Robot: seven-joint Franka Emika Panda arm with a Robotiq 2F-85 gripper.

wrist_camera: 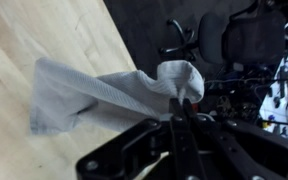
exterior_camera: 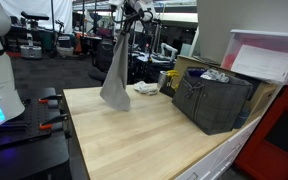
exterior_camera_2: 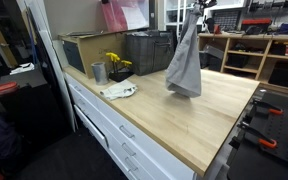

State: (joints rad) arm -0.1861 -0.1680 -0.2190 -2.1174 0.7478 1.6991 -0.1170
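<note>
Wrist view: the jaws are pressed together on a bunched-up end of the grey cloth [wrist_camera: 94, 90]. The rest of the cloth trails away over the wooden table [wrist_camera: 24, 40].
Where the cloth is: in both exterior views it hangs long and loose from the jaws, over the middle of the table.
Low end of the cloth: it is very near the table top. It is too small to tell if it touches.
Step in hand: it looks like the cloth is being carried in the air.
How to do it well: hold tight and move slowly, so the cloth does not swing or slip out. Lift high enough that the low end does not drag.
Jaws: almost fully closed, pinching only the cloth. They touch nothing else.
Things nearby: a dark fabric bag [exterior_camera: 212, 100] stands at the far side of the table. A small white rag [exterior_camera_2: 119, 90] lies flat, well apart from the hanging cloth. A metal cup [exterior_camera_2: 99, 72] stands just beside the rag.
</note>
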